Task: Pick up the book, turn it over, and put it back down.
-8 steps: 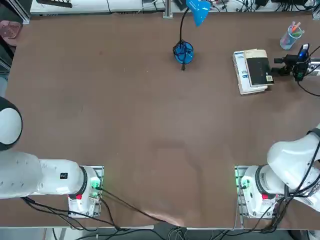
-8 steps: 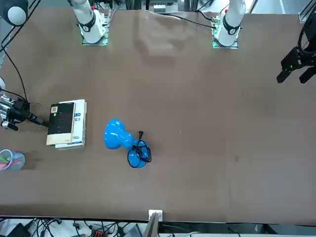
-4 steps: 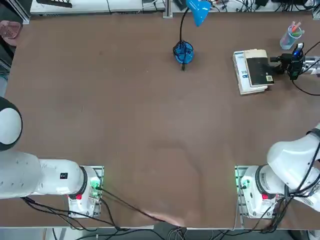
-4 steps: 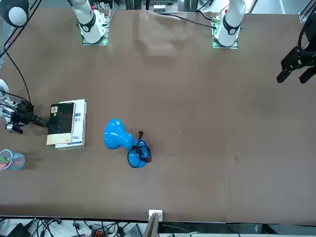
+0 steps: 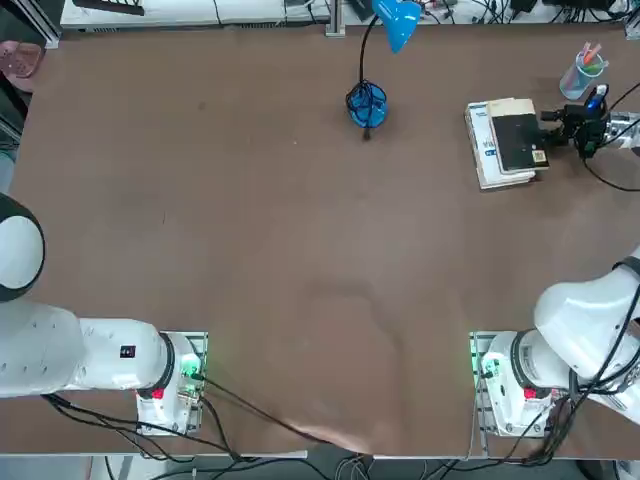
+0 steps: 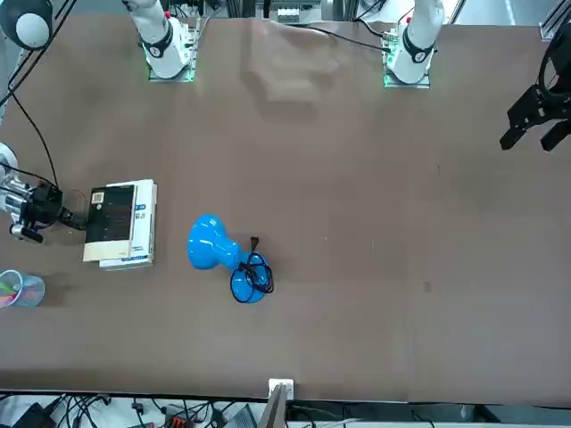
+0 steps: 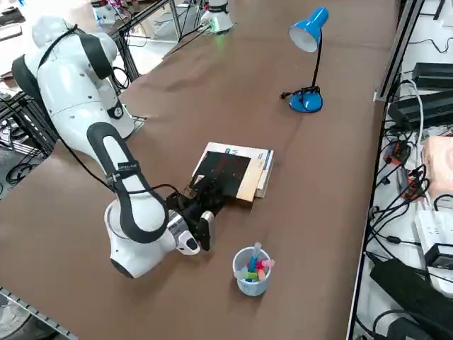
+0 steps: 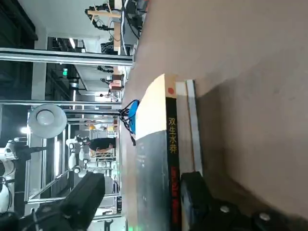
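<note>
The book (image 5: 517, 143) is thin, with a black cover and a small pale label. It lies flat on a thicker white book (image 5: 487, 150) at the far right of the table. It shows again in the front view (image 6: 110, 219) and the right side view (image 7: 224, 173). My right gripper (image 5: 550, 122) (image 6: 77, 219) (image 7: 203, 206) is low over the table at the book's outer edge, fingers pointing at it. In the wrist view the book's spine (image 8: 172, 159) runs between my two fingers (image 8: 86, 195), which stand wide apart on either side. The gripper (image 8: 139, 192) is open and holds nothing.
A blue desk lamp (image 5: 367, 104) (image 6: 230, 258) stands left of the books. A clear cup of pens (image 5: 583, 71) (image 7: 253, 272) sits just beyond my gripper near the table's right edge. The white book with blue lettering (image 6: 140, 225) lies under the thin one.
My right gripper has slid a little closer to the book's outer edge and turned slightly. The book has not moved.
</note>
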`<state>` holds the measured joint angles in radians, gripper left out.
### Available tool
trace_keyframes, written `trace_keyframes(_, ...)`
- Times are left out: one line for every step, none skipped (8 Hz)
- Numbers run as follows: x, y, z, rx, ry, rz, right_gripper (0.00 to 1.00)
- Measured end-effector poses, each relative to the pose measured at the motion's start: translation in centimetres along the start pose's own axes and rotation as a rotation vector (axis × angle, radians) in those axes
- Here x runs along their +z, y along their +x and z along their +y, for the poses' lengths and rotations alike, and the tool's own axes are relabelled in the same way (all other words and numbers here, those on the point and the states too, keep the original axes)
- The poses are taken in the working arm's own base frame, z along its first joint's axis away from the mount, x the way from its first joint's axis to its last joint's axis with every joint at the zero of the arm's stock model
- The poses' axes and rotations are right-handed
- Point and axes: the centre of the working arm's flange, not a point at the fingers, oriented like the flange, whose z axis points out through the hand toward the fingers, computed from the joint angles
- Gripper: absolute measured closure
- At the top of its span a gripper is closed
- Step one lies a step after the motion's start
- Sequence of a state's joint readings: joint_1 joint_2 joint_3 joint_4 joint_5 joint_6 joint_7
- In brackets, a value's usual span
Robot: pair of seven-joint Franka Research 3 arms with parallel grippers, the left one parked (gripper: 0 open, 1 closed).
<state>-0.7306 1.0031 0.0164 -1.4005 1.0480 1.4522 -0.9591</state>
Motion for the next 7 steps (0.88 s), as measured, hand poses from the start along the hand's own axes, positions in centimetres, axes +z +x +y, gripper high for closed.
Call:
trace_keyframes(-0.19,0.15,-0.32,-0.007,0.006,-0.003,0.11)
trace_keyframes(-0.39,0.24,-0.54,-0.012,0.009,-0.005,0.15)
trace_keyframes(-0.58,0.19,-0.59,-0.013,0.013,-0.004,0.23)
trace_keyframes(-0.73,0.06,-0.6,-0.012,0.019,-0.005,0.27)
trace_keyframes(-0.88,-0.06,-0.62,-0.011,0.025,-0.006,0.41)
trace_keyframes(-0.97,-0.16,-0.66,-0.011,0.032,-0.009,0.46)
trace_keyframes(-1.03,-0.21,-0.72,-0.011,0.036,-0.01,0.55)
